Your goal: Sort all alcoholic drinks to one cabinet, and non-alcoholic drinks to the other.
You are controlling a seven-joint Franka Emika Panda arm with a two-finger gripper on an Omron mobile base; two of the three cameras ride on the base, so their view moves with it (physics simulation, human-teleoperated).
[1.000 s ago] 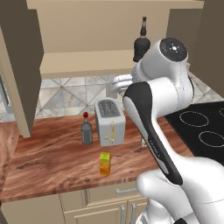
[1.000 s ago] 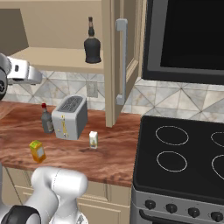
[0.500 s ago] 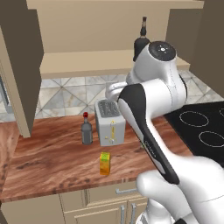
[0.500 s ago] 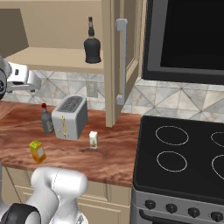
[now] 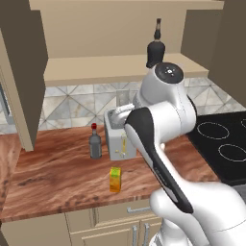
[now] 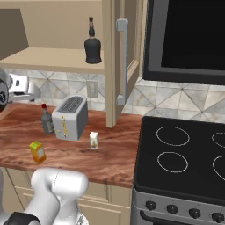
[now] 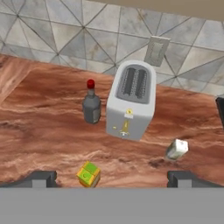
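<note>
Gripper [image 7: 112, 179] held open above the counter [image 7: 43, 131], jaws spread wide and holding nothing, fingertips [image 7: 41, 178] well apart at the bottom of the hand view. Squat black bottle [image 6: 92, 44] stood upright on the shelf of the wider cabinet [image 6: 52, 59]. Slim grey bottle with red cap [image 7: 91, 105] stood upright on the counter just beside the toaster [image 7: 131, 103]. Orange-yellow carton [image 7: 89, 174] stood in front of both, nearer the counter edge. White-cream carton [image 7: 177, 148] stood on the toaster's other side, near the open cabinet door [image 6: 117, 61].
</note>
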